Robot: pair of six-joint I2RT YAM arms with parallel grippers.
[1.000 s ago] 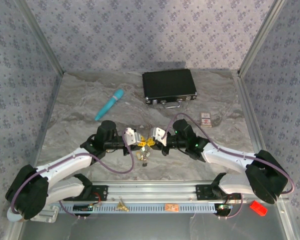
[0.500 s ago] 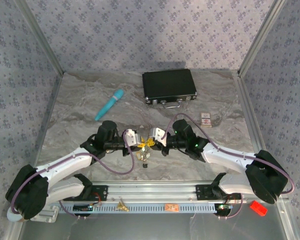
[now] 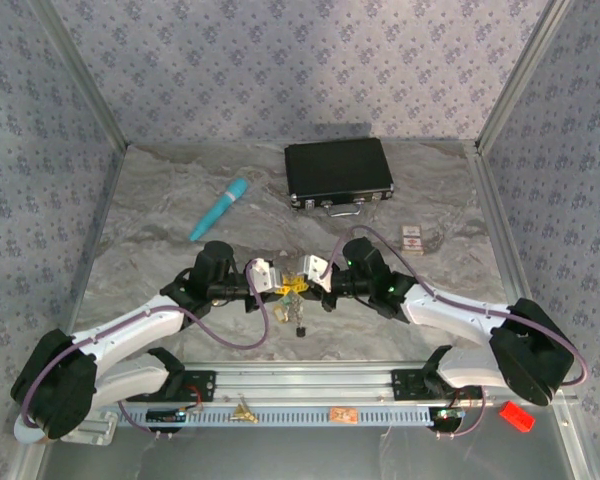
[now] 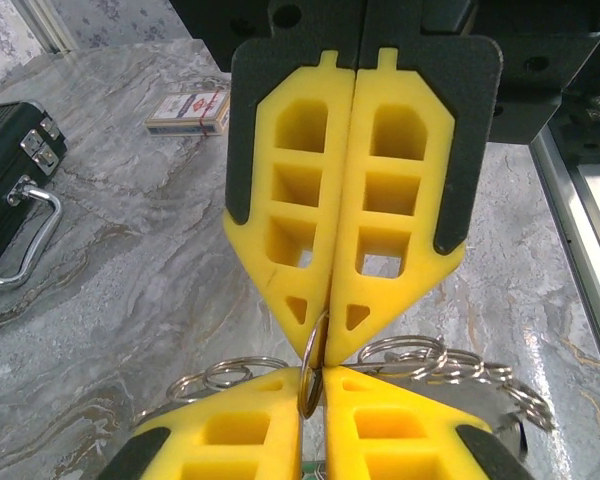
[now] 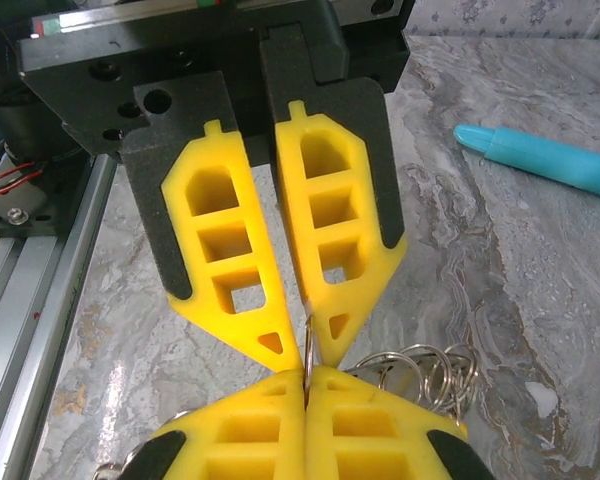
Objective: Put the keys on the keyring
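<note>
Both claws met tip to tip over the middle of the desk. The left claw was closing on the keyring, which stood edge-on in the pinch. The right claw was already closed on the keyring, gripping it from the opposite side. Small wire loops fanned out to either side of the grip. The keys sat just below the meeting claws in the top view; whether they hung from the keyring or lay on the desk could not be told.

This looked like the threading step, with the keyring held by one claw as the other closed on it. The next move would likely call for one claw to hold firm while the other let go to work a key on, without twisting the keyring out of the pinch.
</note>
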